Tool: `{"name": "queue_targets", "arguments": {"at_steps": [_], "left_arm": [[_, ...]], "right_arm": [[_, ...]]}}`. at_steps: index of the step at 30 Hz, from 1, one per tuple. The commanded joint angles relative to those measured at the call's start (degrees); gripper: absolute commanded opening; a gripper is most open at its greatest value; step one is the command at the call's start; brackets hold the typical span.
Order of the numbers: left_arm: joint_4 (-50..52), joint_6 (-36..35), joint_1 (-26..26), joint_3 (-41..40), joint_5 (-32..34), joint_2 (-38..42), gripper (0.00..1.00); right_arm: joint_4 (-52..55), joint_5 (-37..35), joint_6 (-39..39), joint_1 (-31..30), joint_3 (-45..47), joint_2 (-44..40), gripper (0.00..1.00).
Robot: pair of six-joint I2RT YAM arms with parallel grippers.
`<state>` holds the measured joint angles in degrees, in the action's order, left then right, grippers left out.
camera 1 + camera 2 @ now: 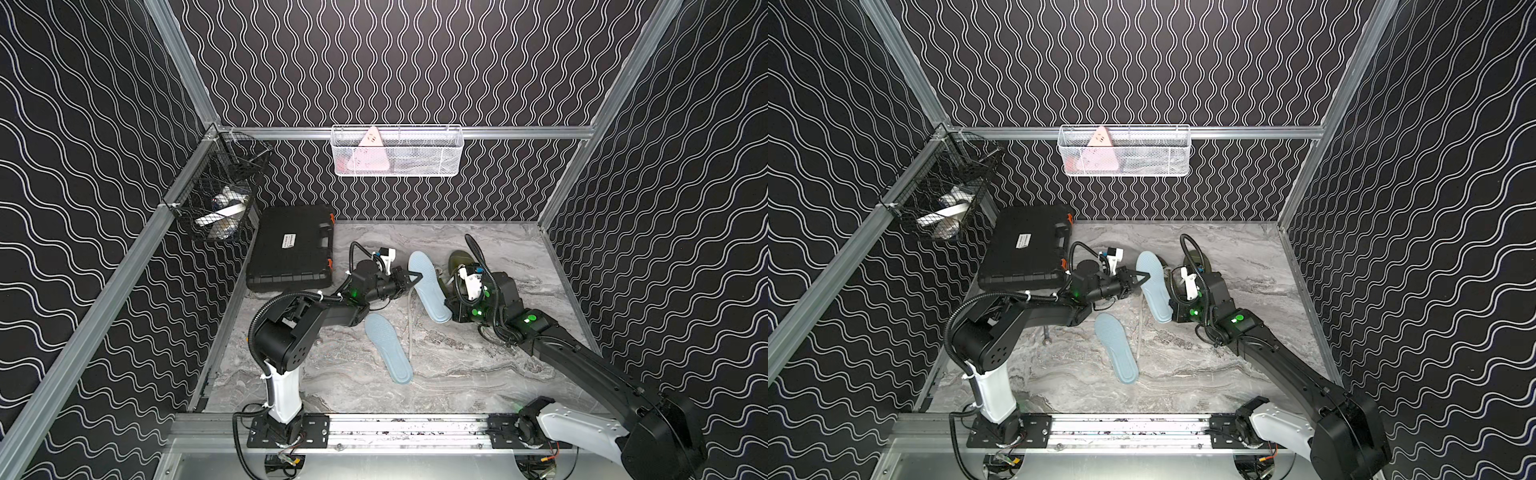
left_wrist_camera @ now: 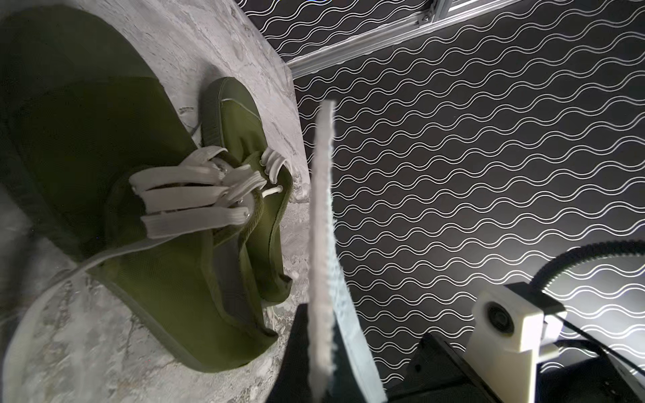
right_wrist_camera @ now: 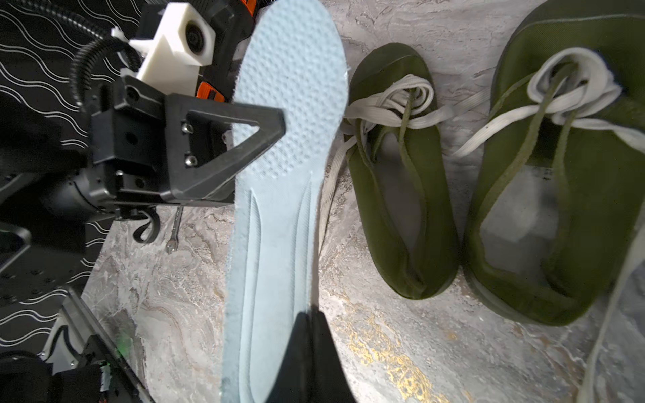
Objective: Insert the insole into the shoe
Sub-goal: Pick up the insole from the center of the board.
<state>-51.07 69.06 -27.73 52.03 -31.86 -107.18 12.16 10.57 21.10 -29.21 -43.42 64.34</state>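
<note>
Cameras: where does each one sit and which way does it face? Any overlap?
Top views: high above the base rail, looking down on the table; left arm and right arm show.
Left wrist: on the left arm, facing along the left gripper, past the edge-on raised insole to the green shoes.
Right wrist: on the right arm, facing along the right gripper; sees the insole's face, shoes, left gripper.
Shared: both wrist views show insole and shoes.

Top views showing sharp, even overhead light washing surface (image 1: 457,365), shadows falling soft. Wrist views bowing at edges; nearest shoe (image 2: 69,122) blurring dark; wall (image 2: 607,275) glowing pale.
</note>
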Motion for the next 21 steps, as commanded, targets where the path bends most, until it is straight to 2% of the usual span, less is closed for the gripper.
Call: {"name": "queue_targets", "arguments": {"at_steps": [1, 3, 6, 11, 16, 21], "left_arm": [[2.44, -2.12, -0.55, -1.14, 3.75, 3.04, 0.00], [6.03, -3.08, -0.94, -2.07, 6.60, 5.37, 0.00], [9.82, -2.08, -1.38, -2.55, 9.36, 7.44, 0.00], [13.31, 2.07, -2.21, -2.05, 10.95, 7.90, 0.00], [14.57, 2.99, -3.06, -0.89, 10.98, 8.01, 0.00], [16.61, 2.77, -3.11, -0.33, 11.89, 9.15, 0.00]], "right_arm": [[-0.50, -1.86, -5.02, -0.06, -0.61, 0.09, 0.70], [-1.21, -2.21, -6.86, -0.14, -0.70, 0.35, 0.91], [-4.12, -1.29, -7.39, -0.13, -0.23, 1.11, 1.00], [-10.40, -0.04, -6.89, -0.36, 0.09, 4.67, 1.00], [-17.77, 3.12, -6.05, -0.93, 1.31, 7.74, 1.00], [-19.96, 2.09, -6.90, -2.26, 0.73, 11.78, 1.00]]}}
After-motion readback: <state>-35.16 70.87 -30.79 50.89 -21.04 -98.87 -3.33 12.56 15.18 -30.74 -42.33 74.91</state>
